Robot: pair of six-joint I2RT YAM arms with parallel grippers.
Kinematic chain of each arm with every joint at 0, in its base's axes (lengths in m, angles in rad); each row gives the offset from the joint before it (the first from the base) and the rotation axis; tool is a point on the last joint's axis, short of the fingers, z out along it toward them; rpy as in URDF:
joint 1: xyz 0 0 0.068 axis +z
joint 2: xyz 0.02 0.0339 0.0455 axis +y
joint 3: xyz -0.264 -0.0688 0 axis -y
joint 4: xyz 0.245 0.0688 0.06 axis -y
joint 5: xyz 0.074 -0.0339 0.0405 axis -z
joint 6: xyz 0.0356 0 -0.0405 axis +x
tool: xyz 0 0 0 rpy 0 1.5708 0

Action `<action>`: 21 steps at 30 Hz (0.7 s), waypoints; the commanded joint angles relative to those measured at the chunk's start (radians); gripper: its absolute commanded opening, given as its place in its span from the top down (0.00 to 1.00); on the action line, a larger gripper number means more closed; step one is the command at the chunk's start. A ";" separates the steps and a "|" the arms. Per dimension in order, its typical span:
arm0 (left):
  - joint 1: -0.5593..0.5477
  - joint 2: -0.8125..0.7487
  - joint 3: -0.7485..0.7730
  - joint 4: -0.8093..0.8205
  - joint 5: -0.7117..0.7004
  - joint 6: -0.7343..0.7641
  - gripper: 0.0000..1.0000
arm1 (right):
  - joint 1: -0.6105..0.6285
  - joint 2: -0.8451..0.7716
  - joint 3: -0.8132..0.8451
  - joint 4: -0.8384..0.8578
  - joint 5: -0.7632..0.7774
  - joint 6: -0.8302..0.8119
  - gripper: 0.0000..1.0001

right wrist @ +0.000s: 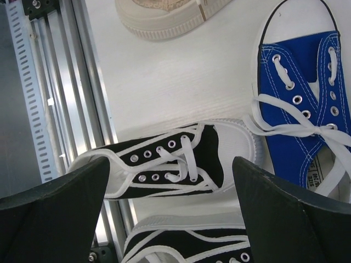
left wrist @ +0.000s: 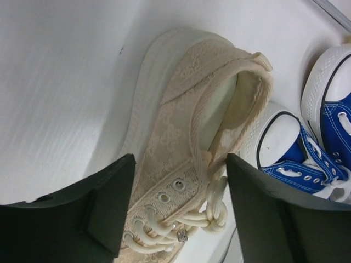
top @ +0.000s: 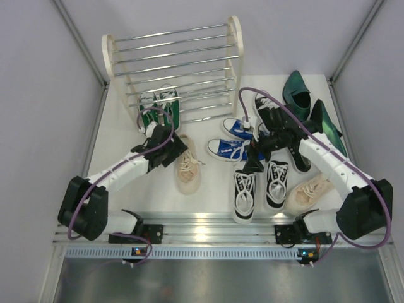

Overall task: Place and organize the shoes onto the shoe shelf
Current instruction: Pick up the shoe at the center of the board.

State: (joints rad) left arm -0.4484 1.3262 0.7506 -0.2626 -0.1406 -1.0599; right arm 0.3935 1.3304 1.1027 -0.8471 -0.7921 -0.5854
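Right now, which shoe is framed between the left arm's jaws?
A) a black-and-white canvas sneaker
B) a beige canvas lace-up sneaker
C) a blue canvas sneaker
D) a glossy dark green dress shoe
B: in the left wrist view, the left gripper has its jaws spread open on either side of the beige canvas lace-up sneaker. The blue canvas sneaker lies outside them.

We see a black canvas sneaker with white laces [right wrist: 170,161] on the white tabletop [right wrist: 164,76], its toe just beside a blue canvas lace-up sneaker [right wrist: 290,98].
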 commanded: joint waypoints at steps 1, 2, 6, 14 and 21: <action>-0.006 0.024 0.038 0.049 -0.059 -0.005 0.30 | 0.015 -0.034 -0.009 0.003 -0.029 -0.030 0.06; -0.004 0.034 0.036 0.049 -0.056 0.004 0.36 | 0.015 -0.036 -0.010 0.002 -0.027 -0.030 0.06; -0.006 0.033 0.009 0.049 -0.031 0.067 0.67 | 0.015 -0.039 -0.009 -0.004 -0.029 -0.042 0.06; -0.010 -0.149 -0.025 0.095 0.243 0.484 1.00 | 0.015 -0.066 0.066 -0.327 -0.191 -0.550 0.01; -0.033 -0.297 0.025 0.045 0.491 0.875 1.00 | 0.085 -0.007 0.189 -0.607 -0.216 -0.996 0.00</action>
State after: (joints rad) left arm -0.4709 1.0809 0.7132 -0.2634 0.1585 -0.4320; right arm 0.4240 1.2999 1.1984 -1.2552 -0.9459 -1.3018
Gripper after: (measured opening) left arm 0.067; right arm 0.993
